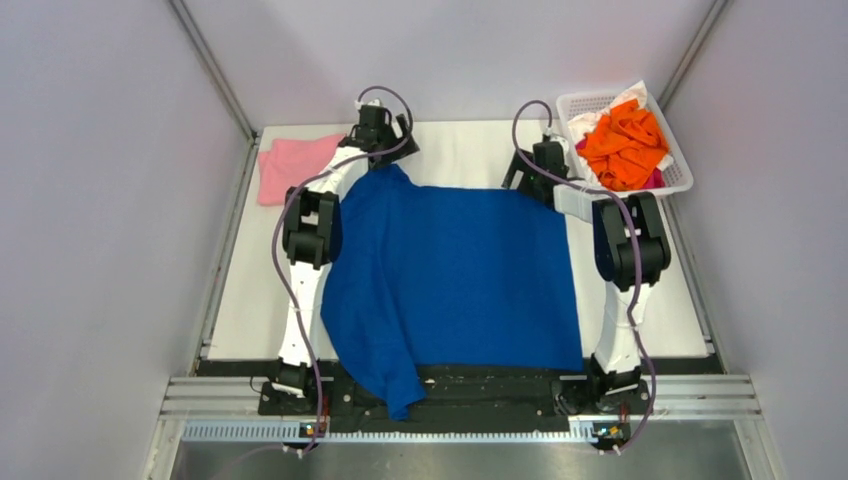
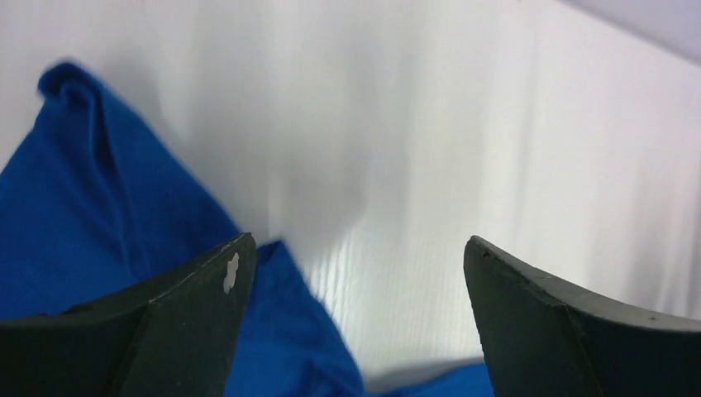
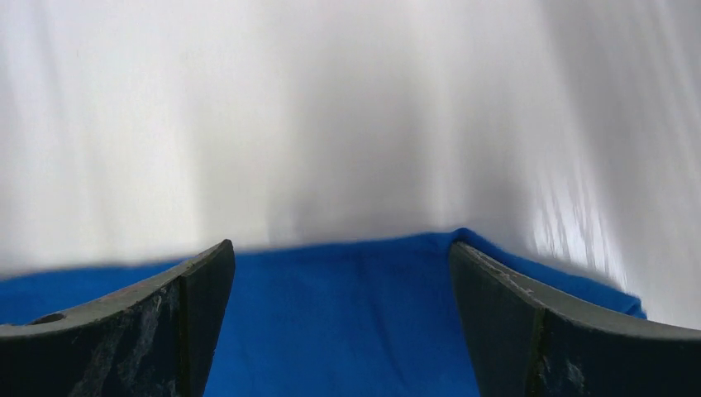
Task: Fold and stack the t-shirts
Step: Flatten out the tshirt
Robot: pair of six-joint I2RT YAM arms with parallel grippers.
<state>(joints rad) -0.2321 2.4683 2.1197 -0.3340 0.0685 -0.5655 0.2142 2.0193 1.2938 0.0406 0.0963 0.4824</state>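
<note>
A royal blue t-shirt (image 1: 450,275) lies spread over the white table, plain side up, one sleeve hanging over the near edge. My left gripper (image 1: 385,135) is open above its far left corner; in the left wrist view blue cloth (image 2: 107,223) lies under the left finger (image 2: 190,322) with bare table between the jaws. My right gripper (image 1: 535,165) is open over the far right edge; the blue cloth (image 3: 339,314) fills the gap between its fingers (image 3: 529,322). A folded pink t-shirt (image 1: 292,165) lies at the far left. Orange t-shirts (image 1: 625,143) are heaped in the basket.
The white lattice basket (image 1: 682,172) stands at the far right corner, holding the orange cloth with some white and pink cloth. Grey walls close in both sides and the back. A metal rail (image 1: 460,395) runs along the near edge by the arm bases.
</note>
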